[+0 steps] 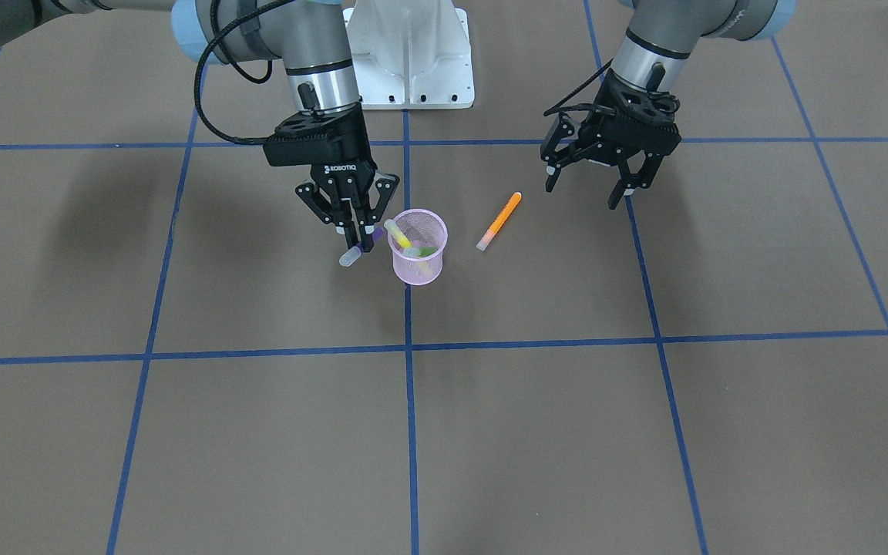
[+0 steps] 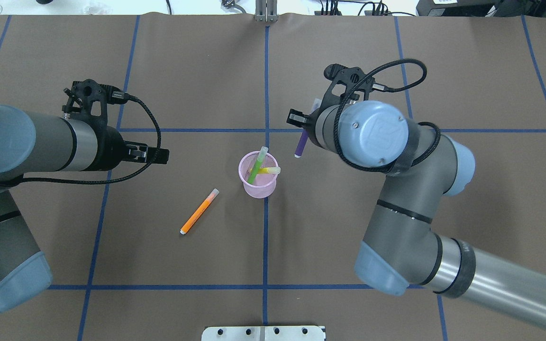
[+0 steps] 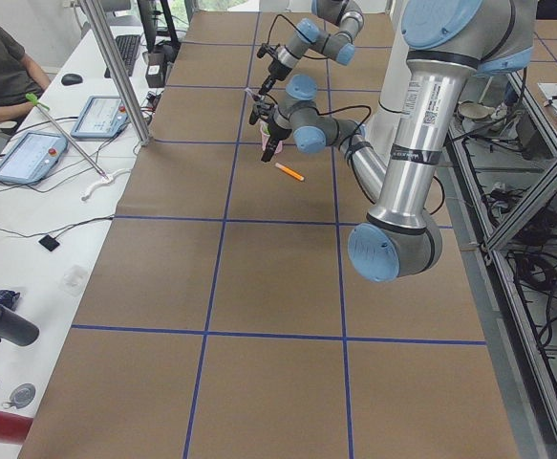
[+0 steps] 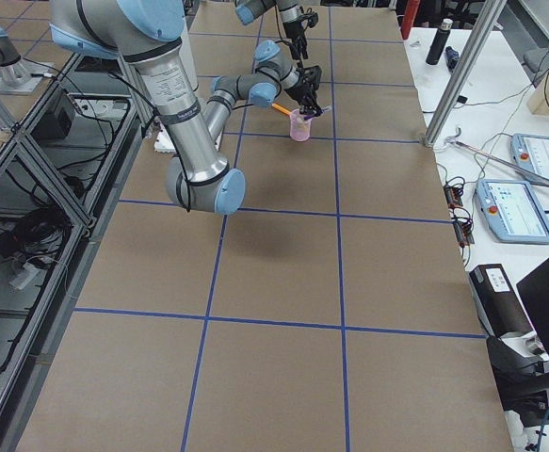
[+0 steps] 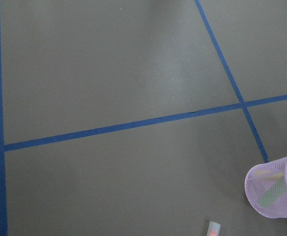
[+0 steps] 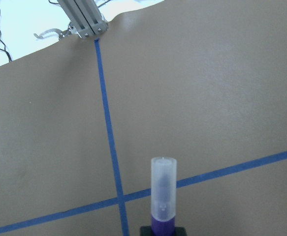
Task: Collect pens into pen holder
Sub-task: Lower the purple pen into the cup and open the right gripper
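Observation:
The light-pink mesh pen holder (image 1: 418, 262) (image 2: 259, 185) stands upright near the table's middle. A green pen (image 2: 257, 166) and a yellow pen (image 2: 270, 170) lean inside it. The orange pen (image 1: 499, 221) (image 2: 199, 210) lies flat on the table between the holder and my left gripper. My right gripper (image 1: 361, 240) is shut on the purple pen (image 1: 351, 256) (image 2: 301, 143) (image 6: 163, 196), held just beside the holder and off the table, cap end pointing away from the holder. My left gripper (image 1: 584, 190) (image 2: 158, 155) is open and empty, above the table near the orange pen's coloured end.
Brown table cover with blue tape grid lines. The white robot base (image 1: 411, 54) is at the robot's side. The left wrist view shows the holder (image 5: 275, 192) and the orange pen's cap (image 5: 212, 229) at its lower right. Operators' desks with devices (image 3: 30, 153) flank the far edge.

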You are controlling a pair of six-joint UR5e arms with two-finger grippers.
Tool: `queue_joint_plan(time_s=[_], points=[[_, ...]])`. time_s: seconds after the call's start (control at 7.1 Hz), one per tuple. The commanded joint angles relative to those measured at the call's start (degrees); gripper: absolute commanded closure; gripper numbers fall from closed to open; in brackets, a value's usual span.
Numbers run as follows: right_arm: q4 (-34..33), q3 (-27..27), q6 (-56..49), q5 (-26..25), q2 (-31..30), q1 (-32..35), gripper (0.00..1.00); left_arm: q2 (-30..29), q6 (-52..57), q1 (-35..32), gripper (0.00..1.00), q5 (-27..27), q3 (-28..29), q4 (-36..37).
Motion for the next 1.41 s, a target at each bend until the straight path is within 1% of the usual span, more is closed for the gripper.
queue_joint_plan(time_s=[0.0,0.14,0.28,0.42,0.56,1.13,1.27], points=[[0.05,-0.02,-1.45,-3.86,1.13,-2.72,1.0,0.0,0.66,0.02,0.02,0.0,0.6,0.0],[0.05,-0.02,-1.36,-5.71,1.22,-4.56,1.0,0.0,0.66,0.02,0.02,0.0,1.04,0.0],[0.14,-0.19,-1.1,-8.94,1.39,-6.84,1.0,0.0,0.66,0.02,0.02,0.0,1.04,0.0],[0.14,-0.98,-1.01,-9.41,2.44,-6.95,1.0,0.0,0.66,0.02,0.02,0.0,1.13,0.0],[0.14,-3.07,-0.92,-9.59,4.1,-6.96,1.0,0.0,0.66,0.02,0.02,0.0,1.22,0.0],[0.58,-4.41,-0.92,-10.91,4.2,-6.16,1.0,0.0,0.66,0.55,0.02,0.0,2.53,0.0],[0.49,-4.41,-0.75,-10.91,4.2,-6.16,0.8,-0.96,0.66,0.73,0.02,0.0,4.19,0.0]])
